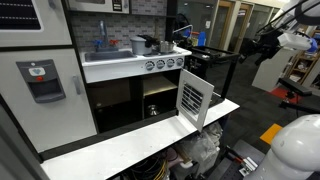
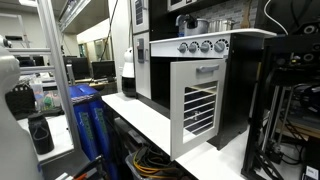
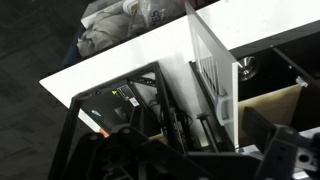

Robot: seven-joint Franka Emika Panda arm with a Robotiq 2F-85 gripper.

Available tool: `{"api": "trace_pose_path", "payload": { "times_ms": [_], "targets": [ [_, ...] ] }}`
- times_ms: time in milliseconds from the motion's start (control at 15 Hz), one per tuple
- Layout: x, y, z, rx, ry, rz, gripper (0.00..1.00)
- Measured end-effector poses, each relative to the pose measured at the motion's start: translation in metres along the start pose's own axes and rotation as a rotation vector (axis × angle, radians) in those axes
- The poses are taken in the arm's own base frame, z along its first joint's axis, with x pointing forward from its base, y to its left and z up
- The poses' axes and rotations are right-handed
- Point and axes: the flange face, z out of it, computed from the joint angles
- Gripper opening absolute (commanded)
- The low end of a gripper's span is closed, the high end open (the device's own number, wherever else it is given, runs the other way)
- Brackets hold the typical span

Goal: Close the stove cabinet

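The stove cabinet is a small dark compartment (image 1: 160, 98) under the knobs of a white play kitchen. Its white louvred door (image 1: 193, 98) stands swung open, out over the white ledge. The door faces the camera in an exterior view (image 2: 200, 105). In the wrist view the door (image 3: 212, 70) shows edge-on, with the compartment (image 3: 265, 100) to its right. My gripper (image 3: 190, 160) is open and empty, with its dark fingers at the bottom of that view. In both exterior views the gripper (image 1: 264, 45) (image 2: 18, 102) hangs well away from the door.
A white ledge (image 1: 120, 140) runs along the front of the kitchen. A tall pale panel with a red-marked dispenser (image 1: 40, 80) stands beside a wider doorless compartment (image 1: 110, 105). Pots sit on the stove top (image 1: 145, 45). Cables and crumpled cloth lie under the ledge (image 3: 120, 20).
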Motion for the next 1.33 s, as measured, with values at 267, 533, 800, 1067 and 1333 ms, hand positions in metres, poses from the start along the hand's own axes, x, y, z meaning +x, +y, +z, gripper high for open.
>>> {"api": "trace_pose_path", "payload": {
  "times_ms": [267,533,800,1067,1333],
  "targets": [
    [0.005,0.015,0.024,0.012,-0.013,0.028,1.0],
    [0.005,0.015,0.026,0.011,-0.017,0.029,1.0],
    [0.005,0.015,0.026,0.011,-0.016,0.029,1.0],
    [0.006,0.017,0.028,0.015,-0.023,0.038,1.0],
    [0.014,0.042,0.05,0.022,-0.073,0.1,1.0]
  ]
}}
